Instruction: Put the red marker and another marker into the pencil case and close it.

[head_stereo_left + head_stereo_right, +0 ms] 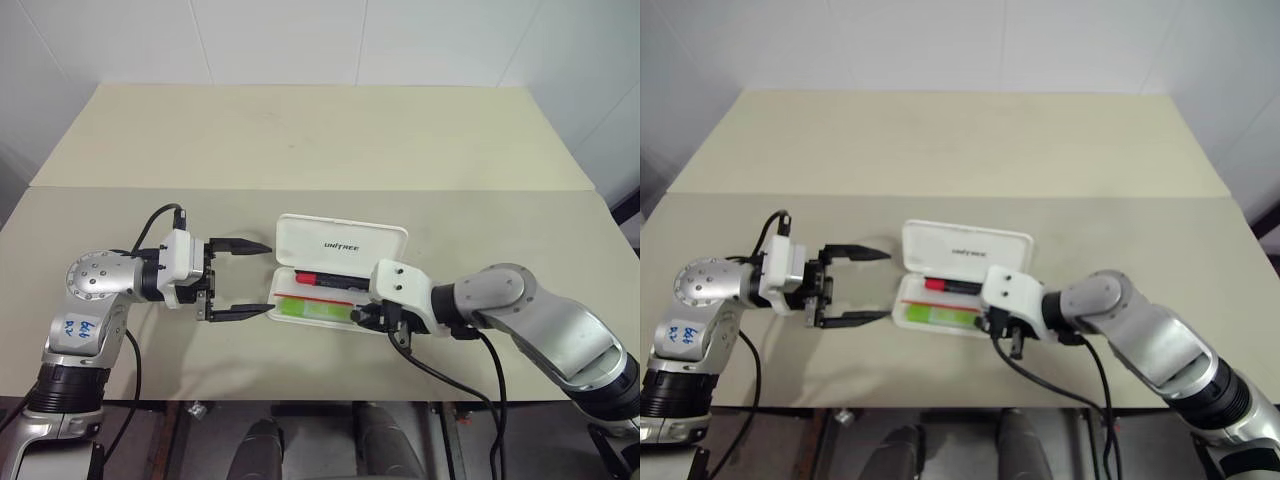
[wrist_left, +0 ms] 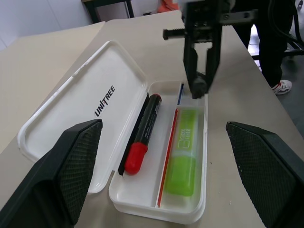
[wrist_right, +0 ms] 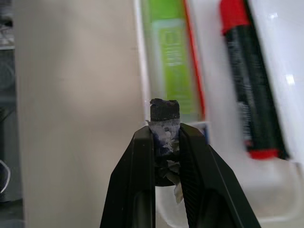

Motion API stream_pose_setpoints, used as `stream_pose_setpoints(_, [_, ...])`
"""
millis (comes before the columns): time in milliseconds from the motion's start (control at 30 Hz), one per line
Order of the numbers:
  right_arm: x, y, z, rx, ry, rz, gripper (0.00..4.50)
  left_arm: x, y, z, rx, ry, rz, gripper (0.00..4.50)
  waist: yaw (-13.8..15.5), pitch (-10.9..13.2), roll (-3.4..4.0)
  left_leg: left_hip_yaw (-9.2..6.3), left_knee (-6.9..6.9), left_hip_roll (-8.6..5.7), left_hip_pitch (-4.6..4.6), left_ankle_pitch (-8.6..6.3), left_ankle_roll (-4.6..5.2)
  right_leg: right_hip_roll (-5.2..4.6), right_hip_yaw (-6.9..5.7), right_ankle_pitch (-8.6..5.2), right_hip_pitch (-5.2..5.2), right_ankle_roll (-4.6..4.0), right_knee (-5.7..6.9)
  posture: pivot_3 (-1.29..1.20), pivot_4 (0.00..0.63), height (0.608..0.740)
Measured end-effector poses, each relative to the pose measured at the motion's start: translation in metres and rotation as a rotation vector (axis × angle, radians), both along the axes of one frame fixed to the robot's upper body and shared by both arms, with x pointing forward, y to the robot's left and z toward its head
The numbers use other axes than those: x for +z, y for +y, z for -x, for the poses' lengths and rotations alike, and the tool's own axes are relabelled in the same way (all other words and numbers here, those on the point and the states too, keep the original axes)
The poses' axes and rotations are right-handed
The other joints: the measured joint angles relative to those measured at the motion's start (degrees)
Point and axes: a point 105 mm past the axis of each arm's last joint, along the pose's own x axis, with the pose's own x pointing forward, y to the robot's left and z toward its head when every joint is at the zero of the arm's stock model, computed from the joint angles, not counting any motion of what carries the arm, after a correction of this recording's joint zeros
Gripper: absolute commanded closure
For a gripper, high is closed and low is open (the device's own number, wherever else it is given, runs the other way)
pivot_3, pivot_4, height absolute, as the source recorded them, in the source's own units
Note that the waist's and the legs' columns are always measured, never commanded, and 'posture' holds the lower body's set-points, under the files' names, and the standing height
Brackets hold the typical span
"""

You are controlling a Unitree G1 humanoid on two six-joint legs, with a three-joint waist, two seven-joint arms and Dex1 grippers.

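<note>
The case (image 1: 340, 240) lies open near the middle of the tabletop (image 1: 300, 140), its lid (image 2: 95, 95) folded flat toward twelve o'clock and the tray (image 2: 199, 209) on the six o'clock side. Both markers lie in the tray, side by side along its length: the red marker (image 2: 142, 137) next to the hinge, the green marker (image 2: 184, 156) at its six o'clock against the front wall, with a thin red stripe (image 2: 167, 156) between them. The left gripper (image 1: 240, 280) hangs at nine o'clock of the case, just beside its short end, fingers (image 1: 240, 246) spread wide and holding nothing, pointed at the tray. The right gripper (image 2: 199, 88) is at the tray's three o'clock end, angled down, its fingers (image 3: 142, 190) closed on a small dark object; the tip seems to rest on or just above the tray's rim near the green marker, though contact is hard to judge.
</note>
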Motion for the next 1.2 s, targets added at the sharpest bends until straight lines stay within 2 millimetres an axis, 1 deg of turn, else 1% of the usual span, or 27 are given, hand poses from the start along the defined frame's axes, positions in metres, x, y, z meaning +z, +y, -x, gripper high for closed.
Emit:
stream_pose_setpoints(67, [0.000, -0.001, -0.001, -0.005, -0.009, 0.004, 3.39, 0.000, 0.000, 0.000, 0.001, 0.000, 0.000, 0.00, 0.1, 0.0, 0.00, 0.00, -0.01, 0.00, 0.00, 0.00, 0.00, 0.00, 0.00, 0.00, 0.00, 0.00, 0.00, 0.00, 0.150, 0.740])
stream_pose_setpoints(100, [0.000, -0.002, -0.002, -0.005, -0.013, 0.008, 3.15, 0.000, 0.000, 0.000, 0.001, 0.000, 0.000, 0.00, 0.1, 0.0, 0.00, 0.00, -0.01, 0.00, 0.00, 0.00, 0.00, 0.00, 0.00, 0.00, 0.00, 0.00, 0.00, 0.00, 0.150, 0.740])
stream_pose_setpoints(200, [-0.001, -0.009, -0.004, -0.021, -0.021, 0.031, 2.09, 0.000, 0.000, 0.000, 0.002, -0.001, 0.000, 0.00, 0.2, 0.0, 0.00, 0.00, -0.01, 0.00, 0.00, 0.00, 0.00, 0.00, 0.00, 0.00, 0.00, -0.01, -0.02, 0.00, 0.150, 0.740])
stream_pose_setpoints(367, [0.000, -0.012, -0.005, -0.016, -0.033, 0.042, 0.28, -0.001, -0.001, 0.000, -0.001, 0.004, -0.002, 0.00, 0.2, 0.0, 0.00, 0.01, -0.01, 0.01, 0.00, 0.00, 0.00, 0.00, -0.01, -0.03, 0.00, -0.05, -0.02, 0.00, 0.150, 0.740])
stream_pose_setpoints(400, [-0.001, -0.012, -0.005, -0.014, -0.031, 0.045, 0.04, -0.001, -0.001, 0.000, -0.001, 0.004, -0.002, 0.00, 0.2, 0.0, 0.00, 0.01, -0.01, 0.01, 0.00, 0.00, 0.00, 0.00, 0.00, -0.03, 0.00, -0.05, -0.03, 0.00, 0.150, 0.740])
stream_pose_setpoints(633, [-0.001, -0.017, -0.005, -0.013, -0.031, 0.058, 0.04, -0.002, -0.003, -0.001, 0.002, 0.005, 0.000, 0.00, 0.3, 0.0, 0.00, 0.01, 0.00, 0.01, 0.00, 0.00, 0.00, 0.00, 0.00, -0.04, 0.00, -0.06, -0.04, 0.00, 0.150, 0.740])
stream_pose_setpoints(833, [0.002, -0.012, -0.023, -0.081, -0.078, -0.001, 0.04, -0.003, -0.004, -0.001, -0.001, 0.003, 0.004, 0.00, 0.2, 0.0, -0.02, 0.02, 0.01, 0.01, 0.00, 0.00, 0.00, 0.01, 0.00, -0.03, 0.00, -0.09, -0.03, 0.00, 0.150, 0.740])
stream_pose_setpoints(1033, [0.007, -0.007, -0.032, -0.103, -0.105, -0.052, 0.04, -0.003, -0.005, -0.002, 0.002, -0.001, 0.001, 0.00, 0.3, 0.0, -0.02, 0.02, -0.03, 0.02, -0.02, 0.00, 0.00, 0.01, 0.00, -0.01, -0.01, -0.05, -0.08, 0.00, 0.150, 0.740])
stream_pose_setpoints(1133, [0.007, -0.007, -0.035, -0.117, -0.110, -0.061, 0.04, -0.003, -0.005, -0.002, 0.004, -0.003, -0.002, 0.00, 0.3, 0.0, -0.02, 0.02, -0.04, 0.02, -0.02, 0.00, 0.00, 0.01, 0.00, -0.01, -0.01, -0.04, -0.08, 0.00, 0.150, 0.740])
stream_pose_setpoints(1200, [0.005, -0.012, -0.041, -0.143, -0.119, -0.050, 0.04, -0.003, -0.005, -0.002, 0.006, -0.003, -0.003, 0.00, 0.3, 0.0, -0.02, 0.02, -0.02, 0.01, -0.02, 0.00, 0.00, 0.01, 0.00, -0.01, -0.01, -0.04, -0.08, 0.00, 0.150, 0.740])
